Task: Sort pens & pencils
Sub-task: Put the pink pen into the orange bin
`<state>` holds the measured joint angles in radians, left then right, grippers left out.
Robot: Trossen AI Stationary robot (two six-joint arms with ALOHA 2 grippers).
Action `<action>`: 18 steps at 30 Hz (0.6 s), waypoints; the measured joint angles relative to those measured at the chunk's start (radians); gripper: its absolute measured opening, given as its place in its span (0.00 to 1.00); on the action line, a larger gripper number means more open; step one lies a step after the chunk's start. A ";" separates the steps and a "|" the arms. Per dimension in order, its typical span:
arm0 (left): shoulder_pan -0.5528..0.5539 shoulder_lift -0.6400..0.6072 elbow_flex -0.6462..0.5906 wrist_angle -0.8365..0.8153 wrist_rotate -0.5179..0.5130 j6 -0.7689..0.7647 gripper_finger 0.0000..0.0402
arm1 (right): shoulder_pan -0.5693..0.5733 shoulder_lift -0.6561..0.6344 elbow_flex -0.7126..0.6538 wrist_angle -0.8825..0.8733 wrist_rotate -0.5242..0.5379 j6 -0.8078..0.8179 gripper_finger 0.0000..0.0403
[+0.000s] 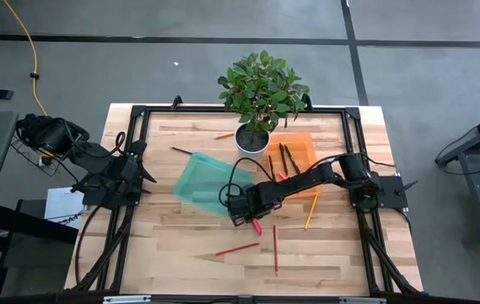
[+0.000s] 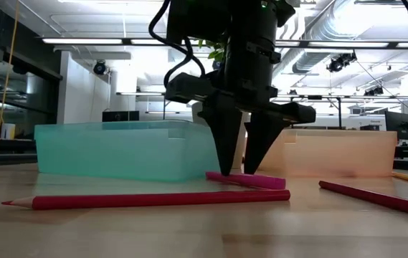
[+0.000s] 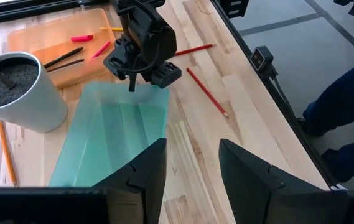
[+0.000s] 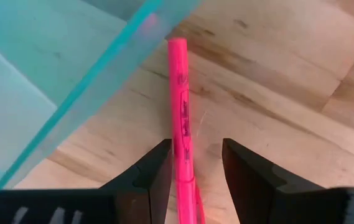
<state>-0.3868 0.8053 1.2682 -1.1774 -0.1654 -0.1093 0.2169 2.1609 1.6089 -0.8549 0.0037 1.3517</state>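
Note:
My right gripper [image 4: 195, 167] is open and points down at the table just off the teal tray [image 1: 206, 181]. Its fingertips [image 2: 226, 168] reach table level on either side of a bright pink pen [image 4: 180, 93] lying flat on the wood [image 2: 250, 180]. The pen sits closer to one finger; whether it touches, I cannot tell. Two red pencils [image 1: 238, 249] [image 1: 275, 241] and a yellow one [image 1: 311, 211] lie on the table. The orange tray [image 1: 300, 143] holds dark and pink pens [image 3: 82, 38]. My left gripper [image 3: 192, 168] waits open at the table's left side.
A potted plant [image 1: 252, 139] stands at the far middle between the trays. An orange pencil [image 1: 224, 135] and a dark pen [image 1: 180, 150] lie near the far edge. A black frame [image 1: 138, 110] rims the table. A person's leg [image 3: 344, 93] shows beyond the near edge.

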 joint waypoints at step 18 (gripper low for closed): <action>0.000 0.000 0.000 0.000 0.000 0.000 0.33 | 0.002 0.000 0.000 -0.017 -0.008 -0.017 0.20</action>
<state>-0.3866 0.8051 1.2685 -1.1774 -0.1654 -0.1097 0.2188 2.1609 1.6085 -0.8715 -0.0040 1.3344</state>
